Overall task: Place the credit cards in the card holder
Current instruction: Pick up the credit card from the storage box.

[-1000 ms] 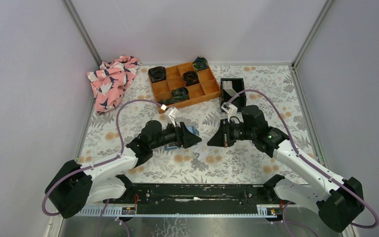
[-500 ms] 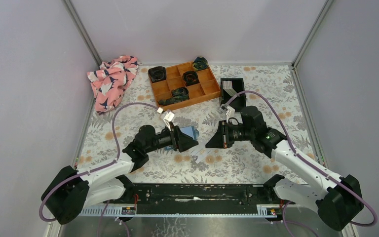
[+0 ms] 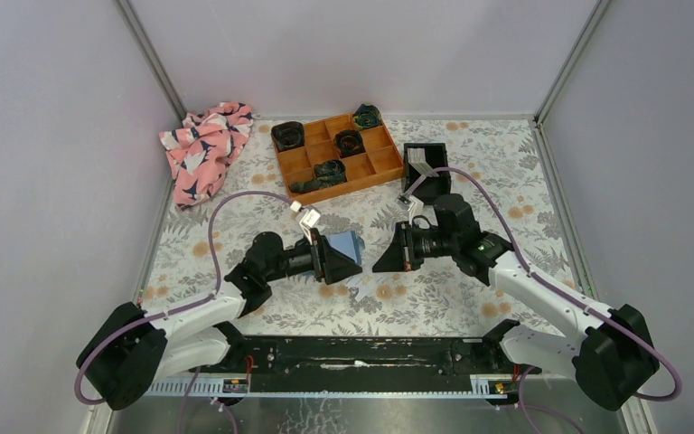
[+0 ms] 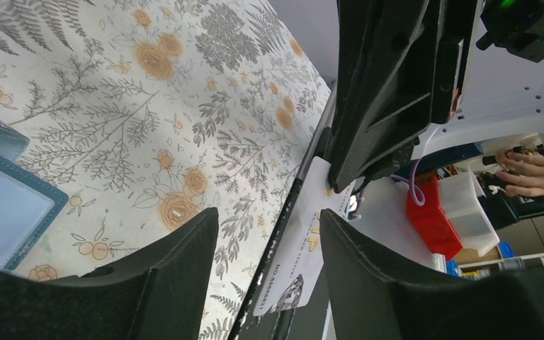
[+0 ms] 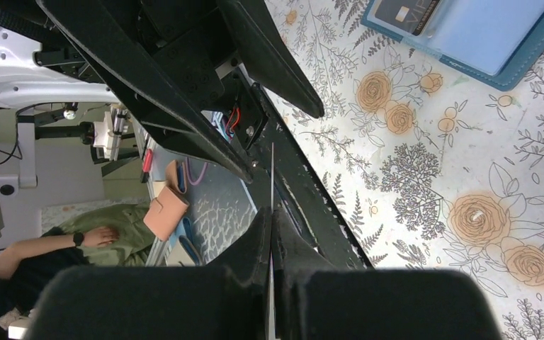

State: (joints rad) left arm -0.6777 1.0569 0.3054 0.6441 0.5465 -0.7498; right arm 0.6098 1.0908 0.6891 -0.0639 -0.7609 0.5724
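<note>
Left claw [image 4: 268,228] has drawn back, jaws apart and empty, uncovering the open teal-blue folding card holder [image 3: 347,243] on the floral tabletop [image 3: 434,298]. Right claw [image 5: 271,216] is clamped on a thin white credit card [image 4: 301,248] near the holder.

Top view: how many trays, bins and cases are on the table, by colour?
Orange tray: 1
Black bin: 1
Teal card holder: 1
Total: 3

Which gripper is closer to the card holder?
Left. The left gripper hangs at the card holder's near edge; the right gripper, shut on a card, sits farther off to its right.
</note>
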